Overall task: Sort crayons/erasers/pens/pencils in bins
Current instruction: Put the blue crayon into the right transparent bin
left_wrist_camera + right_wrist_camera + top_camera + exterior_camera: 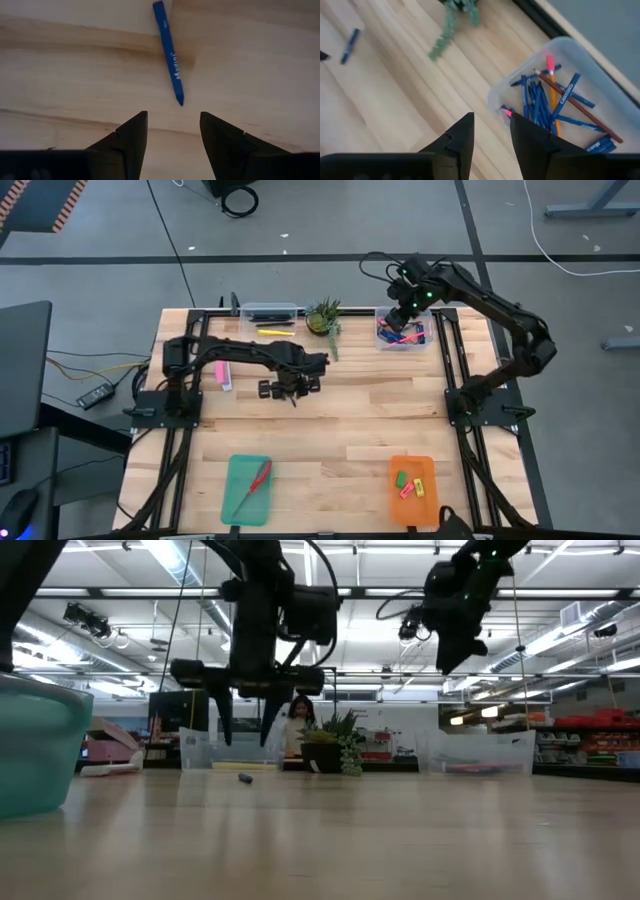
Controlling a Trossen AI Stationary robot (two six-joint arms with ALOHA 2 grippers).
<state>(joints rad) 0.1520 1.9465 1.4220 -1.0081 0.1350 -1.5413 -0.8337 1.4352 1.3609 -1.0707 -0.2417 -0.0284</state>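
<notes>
The table, a pale wooden top in a black frame, is carrying everything, and the two dark arms are reaching over its far half. The left arm is stretching in from the left edge toward the middle, with the left gripper hanging above bare wood. The right arm is bending in from the right edge, with the right gripper hovering over the clear tub at the far right corner.

At the near edge a teal tray is holding red-handled scissors, and an orange tray is holding the small erasers. A second clear tub is sitting at the far edge left of a potted plant, with a yellow pencil lying inside it. A long pink box is lying near the left arm.

The right-hand tub is already holding a heap of blue crayons and two pencils. The right gripper's fingers are standing apart with nothing between them.

The next pick is turning on one loose blue crayon on the table's middle. In the left wrist view it is lying flat just ahead of the left gripper's fingers, which are spread wide and holding nothing. Its long axis is running nearly straight away from the fingers, tilted slightly, so closing across its width looks possible. The left arm is far nearer to it.
</notes>
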